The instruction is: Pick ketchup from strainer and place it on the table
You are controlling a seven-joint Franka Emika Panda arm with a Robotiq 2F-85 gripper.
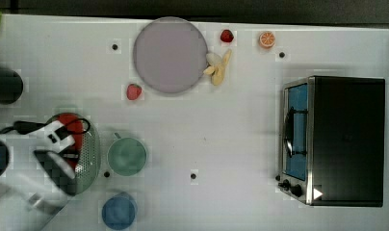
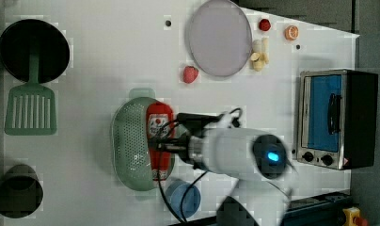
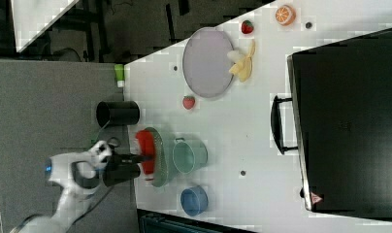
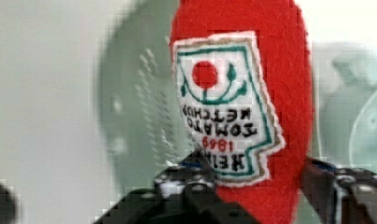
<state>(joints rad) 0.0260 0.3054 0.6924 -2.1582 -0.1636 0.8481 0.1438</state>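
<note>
Top view: the gripper (image 1: 70, 144) sits over the pale green strainer (image 1: 90, 156) at about eight o'clock on the white table (image 1: 207, 125). The red ketchup bottle (image 1: 73, 126) shows beneath the arm, over the strainer. A green mug (image 1: 127, 156) stands just beside the strainer at its three o'clock side, a blue cup (image 1: 119, 211) at the mug's six o'clock. A grey plate (image 1: 170, 55) lies at twelve o'clock, a toaster oven (image 1: 334, 140) at three o'clock.

Left view: the gripper (image 2: 163, 143) reaches in from the three o'clock side, its fingers part-way open and closed around the ketchup bottle's (image 2: 160, 123) middle, over the strainer (image 2: 129, 146). A strawberry (image 2: 190, 74) lies at the strainer's one o'clock.

Right view: the gripper (image 3: 145, 158) grips the ketchup bottle (image 3: 145, 141) at the strainer's (image 3: 162, 155) nine o'clock edge; whether the bottle touches the strainer I cannot tell.

Wrist view: the ketchup bottle (image 4: 252, 93), its white label facing the camera, stands between the dark fingers (image 4: 196, 191), the strainer (image 4: 135, 93) blurred behind it.
</note>
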